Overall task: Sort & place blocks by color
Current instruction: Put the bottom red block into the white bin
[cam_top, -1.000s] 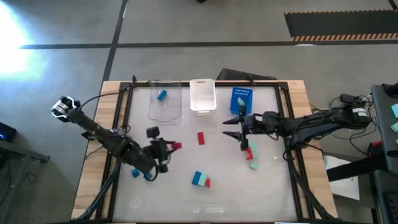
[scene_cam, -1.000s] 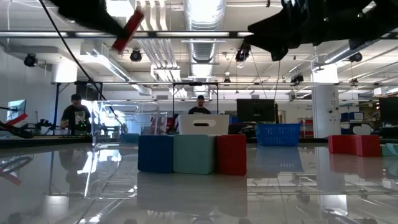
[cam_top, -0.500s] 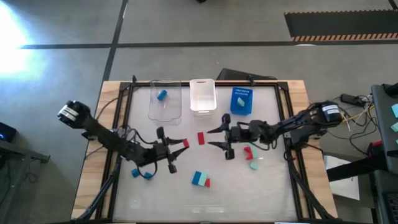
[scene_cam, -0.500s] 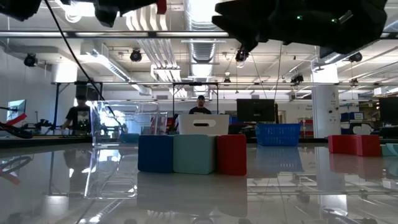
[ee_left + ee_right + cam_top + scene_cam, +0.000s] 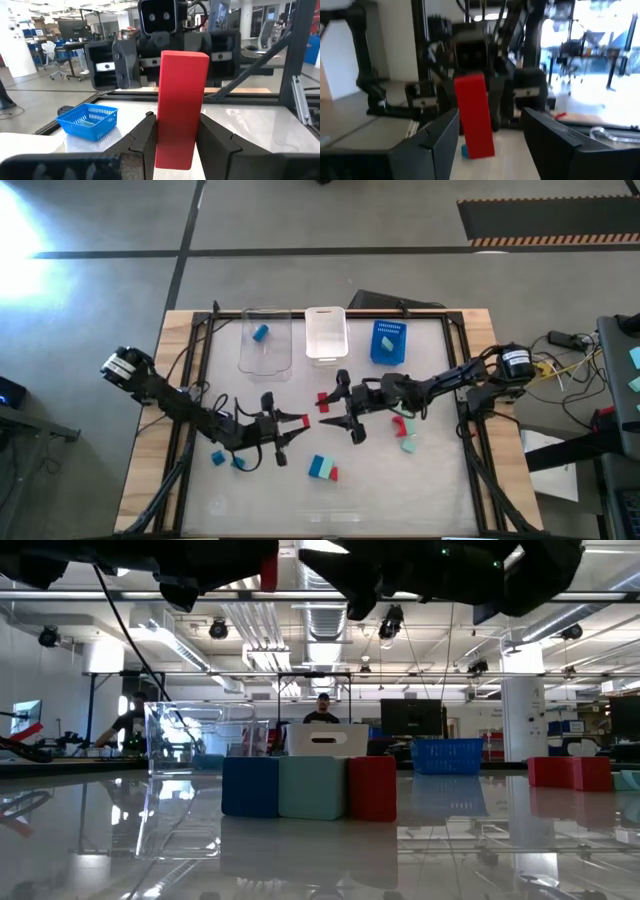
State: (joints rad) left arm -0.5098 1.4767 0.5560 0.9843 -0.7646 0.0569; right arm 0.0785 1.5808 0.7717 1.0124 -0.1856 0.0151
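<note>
My left gripper (image 5: pixel 296 421) is shut on a red bar (image 5: pixel 304 420) above the middle of the table. My right gripper (image 5: pixel 326 408) faces it, open. In the right wrist view its fingers (image 5: pixel 437 132) stand on either side of the bar (image 5: pixel 474 115) with gaps showing. A second red bar (image 5: pixel 322 397) lies flat on the table just beyond. A blue, a teal and a red block (image 5: pixel 313 787) stand side by side near the front. A red block (image 5: pixel 400 424) and a teal block (image 5: pixel 407 445) rest to the right, and two blue blocks (image 5: pixel 226 460) to the left. My left gripper pinches the red bar between its two fingers (image 5: pixel 145 137) around its middle. The fingers lie level and point toward the table's right, across the bar. The bar is lifted clear, and its ends stick out above and below the fingertips.
Three bins stand in a row at the far edge: a clear one (image 5: pixel 266 355) holding a blue block (image 5: pixel 261 333), a white one (image 5: pixel 326 333) and a blue basket (image 5: pixel 388 342). A raised frame (image 5: pixel 200 380) borders the table. People show in the room behind.
My left gripper has carried the red bar toward the table's right, to the middle. My right gripper has moved toward the table's left, away from the red and teal blocks, and now faces the left gripper closely. The blocks on the table have stayed put.
</note>
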